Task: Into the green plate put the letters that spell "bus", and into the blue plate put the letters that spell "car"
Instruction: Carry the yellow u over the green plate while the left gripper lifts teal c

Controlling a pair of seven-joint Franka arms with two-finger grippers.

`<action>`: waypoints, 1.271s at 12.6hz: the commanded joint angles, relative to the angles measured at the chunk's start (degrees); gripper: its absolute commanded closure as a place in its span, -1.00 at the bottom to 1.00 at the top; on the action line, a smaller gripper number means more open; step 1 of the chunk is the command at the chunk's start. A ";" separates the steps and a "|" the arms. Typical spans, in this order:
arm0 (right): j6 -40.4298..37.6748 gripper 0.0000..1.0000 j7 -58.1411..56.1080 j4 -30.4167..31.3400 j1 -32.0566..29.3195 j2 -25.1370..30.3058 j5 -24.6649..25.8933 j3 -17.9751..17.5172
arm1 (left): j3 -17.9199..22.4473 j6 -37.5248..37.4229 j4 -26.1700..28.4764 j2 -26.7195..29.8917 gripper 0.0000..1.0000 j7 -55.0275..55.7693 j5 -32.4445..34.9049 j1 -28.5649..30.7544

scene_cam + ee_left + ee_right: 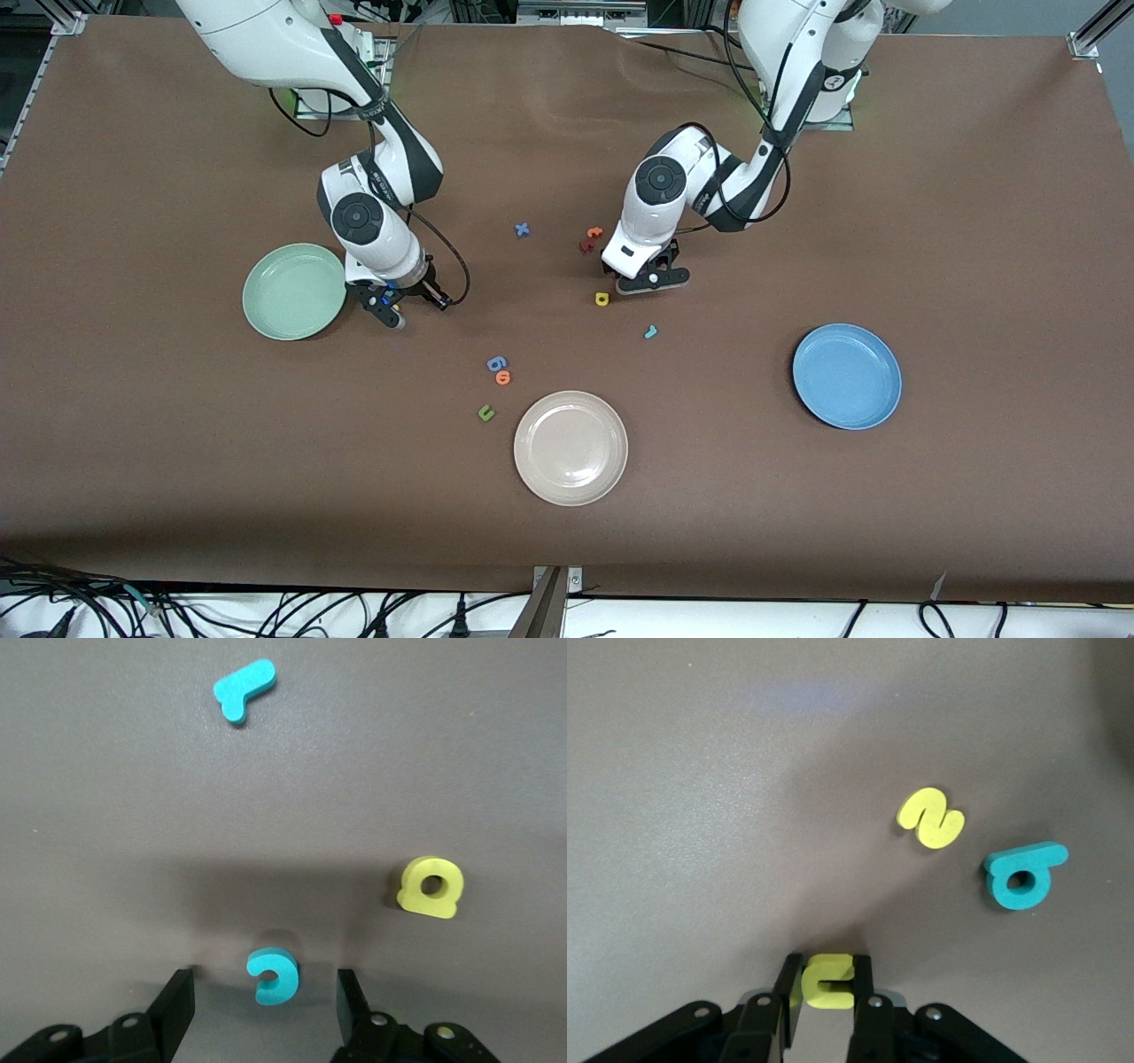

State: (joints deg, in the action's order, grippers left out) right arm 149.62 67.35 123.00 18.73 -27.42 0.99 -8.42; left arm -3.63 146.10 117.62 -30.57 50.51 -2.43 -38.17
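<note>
With the right gripper [827, 988] clamped on the yellow "u" [829, 980] beside the green plate [294, 291], lift straight before carrying it over, while the left gripper [266, 1005], jaws apart around the teal "c" [273, 974], should centre before closing.

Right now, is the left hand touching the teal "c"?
Apart. The left wrist view shows the teal "c" lying between the left hand's open fingers, with bare table at each side.

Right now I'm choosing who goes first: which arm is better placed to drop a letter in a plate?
Right: its gripper already pinches the yellow "u" beside the green plate.
</note>
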 commanded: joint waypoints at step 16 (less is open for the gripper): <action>-33.37 1.00 -56.33 -9.55 -3.08 2.82 -7.32 26.78 | 0.73 -1.17 -2.39 -1.86 0.61 2.31 2.17 -0.68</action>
State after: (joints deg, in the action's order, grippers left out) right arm 112.39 16.33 110.30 16.83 -24.18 -4.74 17.85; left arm -3.57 145.84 116.22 -31.20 51.42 -2.27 -38.24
